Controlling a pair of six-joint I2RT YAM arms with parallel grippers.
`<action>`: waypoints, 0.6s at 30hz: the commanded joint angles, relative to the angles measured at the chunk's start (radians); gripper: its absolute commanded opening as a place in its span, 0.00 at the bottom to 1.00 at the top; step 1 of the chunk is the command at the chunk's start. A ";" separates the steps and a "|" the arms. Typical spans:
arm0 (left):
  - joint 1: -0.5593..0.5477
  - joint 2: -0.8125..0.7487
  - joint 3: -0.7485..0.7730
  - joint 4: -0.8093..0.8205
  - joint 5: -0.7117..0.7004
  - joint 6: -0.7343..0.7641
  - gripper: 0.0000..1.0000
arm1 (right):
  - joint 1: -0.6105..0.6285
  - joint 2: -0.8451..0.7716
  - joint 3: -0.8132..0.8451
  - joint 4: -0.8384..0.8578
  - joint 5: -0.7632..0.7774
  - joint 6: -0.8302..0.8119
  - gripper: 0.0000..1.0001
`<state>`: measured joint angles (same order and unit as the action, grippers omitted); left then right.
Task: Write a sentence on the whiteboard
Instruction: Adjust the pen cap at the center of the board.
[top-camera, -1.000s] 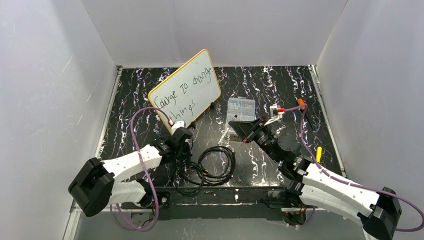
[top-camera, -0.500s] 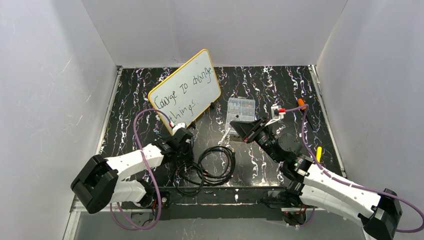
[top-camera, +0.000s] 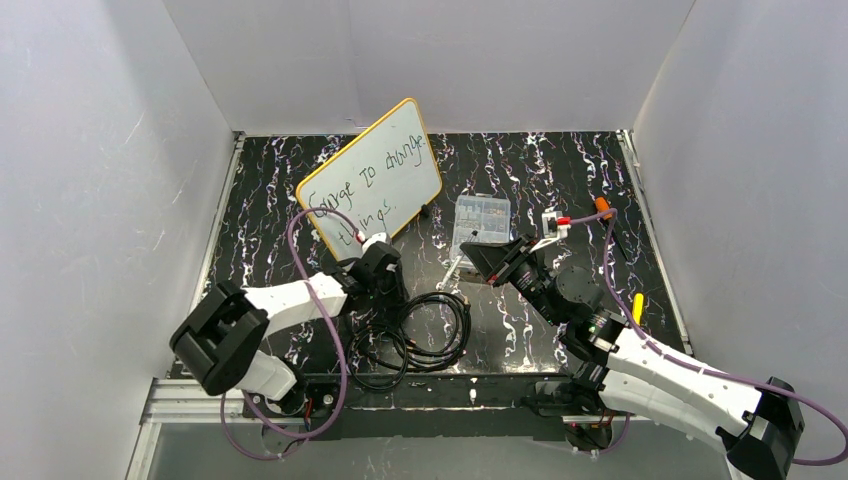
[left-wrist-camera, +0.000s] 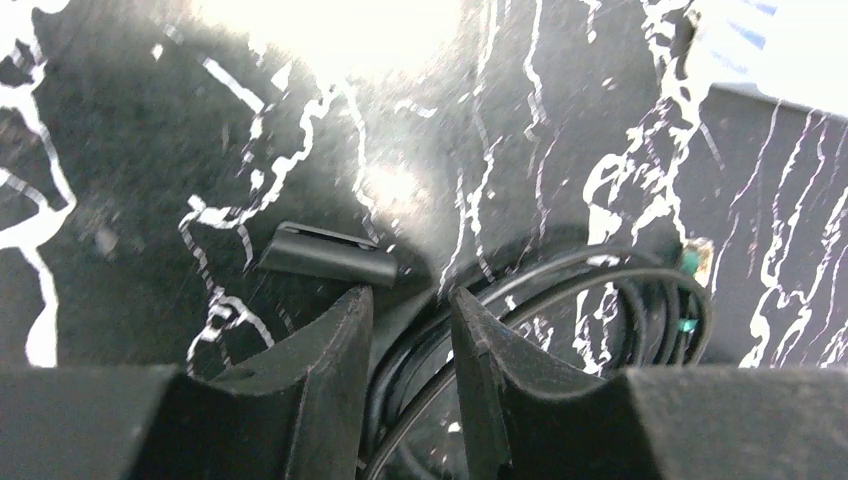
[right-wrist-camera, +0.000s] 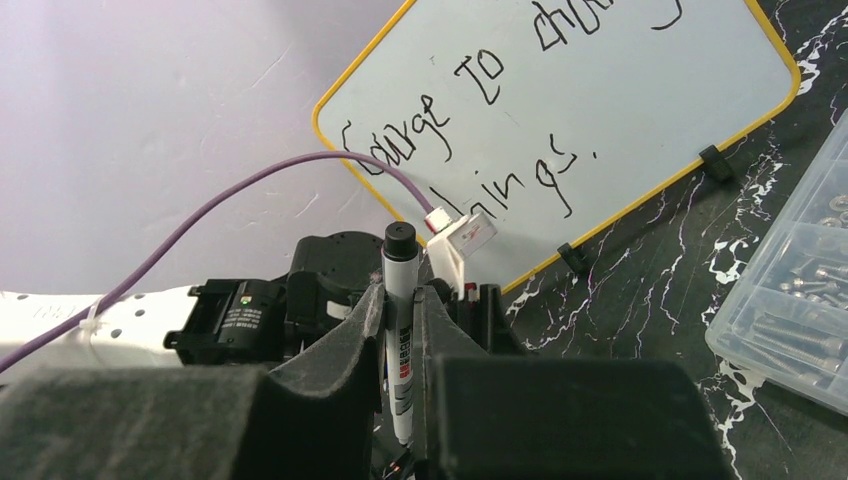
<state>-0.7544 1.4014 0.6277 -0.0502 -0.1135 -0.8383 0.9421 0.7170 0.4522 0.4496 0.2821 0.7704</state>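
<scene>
The whiteboard (top-camera: 372, 178) with its yellow rim stands tilted at the back left, also seen in the right wrist view (right-wrist-camera: 640, 90). The sentence (top-camera: 365, 185) runs across it in two dark handwritten lines (right-wrist-camera: 500, 120). My right gripper (top-camera: 472, 255) is shut on a white marker (right-wrist-camera: 400, 290) with a black end, held upright between the fingers, right of the board. My left gripper (top-camera: 388, 285) hovers low in front of the board's lower corner. Its jaws (left-wrist-camera: 410, 295) stand apart with nothing between them, over black cable, and a small black piece (left-wrist-camera: 330, 255) lies just ahead.
Coiled black cables (top-camera: 420, 330) lie near the front between the arms. A clear compartmented box (top-camera: 480, 218) of small parts sits right of the board. A yellow pen (top-camera: 637, 307) and an orange item (top-camera: 603, 207) lie near the right wall.
My left gripper has opened and swung right, away from the board's lower edge and over the cables. The right arm with the marker has not moved.
</scene>
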 joint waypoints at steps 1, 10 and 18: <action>0.016 0.056 0.062 0.042 -0.035 0.029 0.33 | -0.002 -0.019 0.006 0.012 0.017 -0.015 0.01; 0.040 -0.025 0.072 0.116 -0.026 0.173 0.42 | -0.002 -0.053 0.003 -0.015 0.034 -0.018 0.01; 0.136 -0.090 0.054 0.043 0.207 0.521 0.62 | -0.002 -0.081 -0.003 -0.029 0.042 -0.021 0.01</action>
<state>-0.6647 1.3289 0.6800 0.0574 -0.0429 -0.5449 0.9421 0.6579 0.4484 0.4042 0.2943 0.7593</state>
